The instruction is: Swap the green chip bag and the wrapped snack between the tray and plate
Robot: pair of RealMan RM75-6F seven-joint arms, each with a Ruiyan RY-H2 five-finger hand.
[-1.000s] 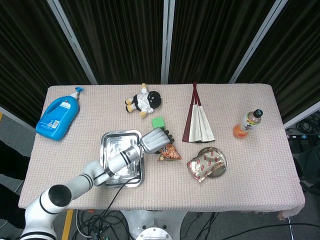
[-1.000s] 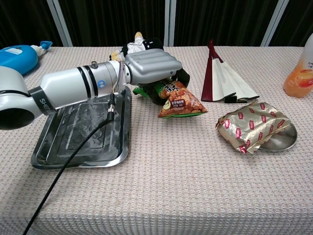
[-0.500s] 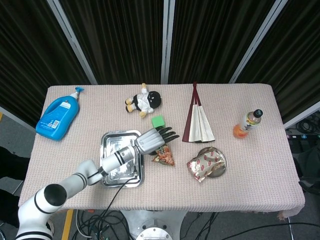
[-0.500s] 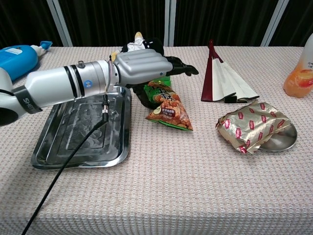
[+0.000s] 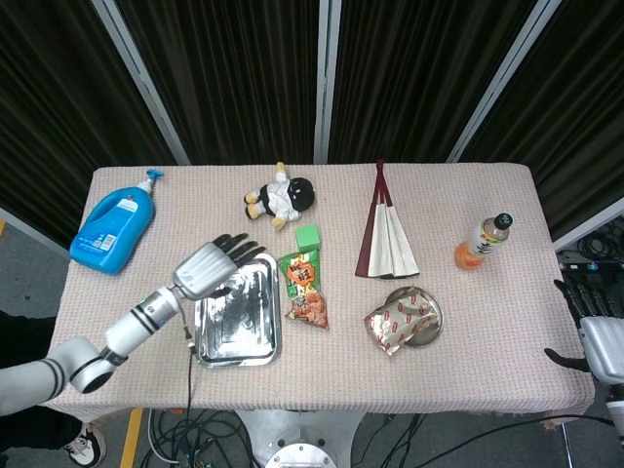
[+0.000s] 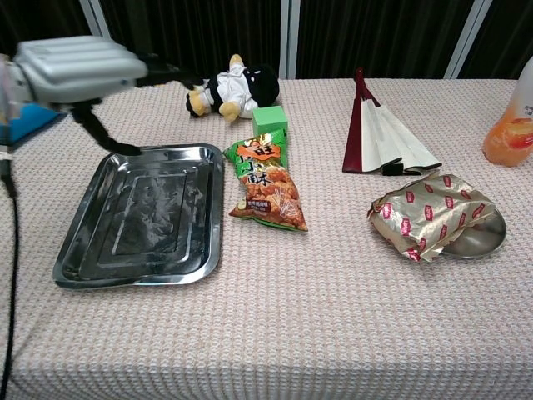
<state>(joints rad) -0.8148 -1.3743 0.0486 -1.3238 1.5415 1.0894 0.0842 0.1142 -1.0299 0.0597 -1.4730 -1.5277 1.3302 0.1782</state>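
The left hand (image 5: pixel 213 264) hangs over the tray's (image 5: pixel 237 349) far left corner, fingers (image 5: pixel 234 243) spread and holding nothing. The chip bag (image 5: pixel 304 289) lies flat on the tabletop (image 5: pixel 487 361) just right of the tray — its print readable — and the snack (image 5: pixel 394 323) sits on the plate (image 5: pixel 427 330). The right hand (image 5: pixel 597 331) stays off the tabletop's right edge, its fingers' state unclear.

Metal tray (image 6: pixel 133 217): laid on the table (image 6: pixel 275 333), nothing in it. Green chip bag (image 6: pixel 265 185): laid flat just beside the tray's right edge. Wrapped snack (image 6: pixel 425 213): rested on a round plate (image 6: pixel 487 237). Left robot hand (image 6: pixel 79 67): held above the tray's far left corner, fingers spread, nothing gripped. Also seen: plush doll (image 6: pixel 233 86), green block (image 6: pixel 269 118), folded fan (image 6: pixel 379 129), orange bottle (image 6: pixel 510 133).
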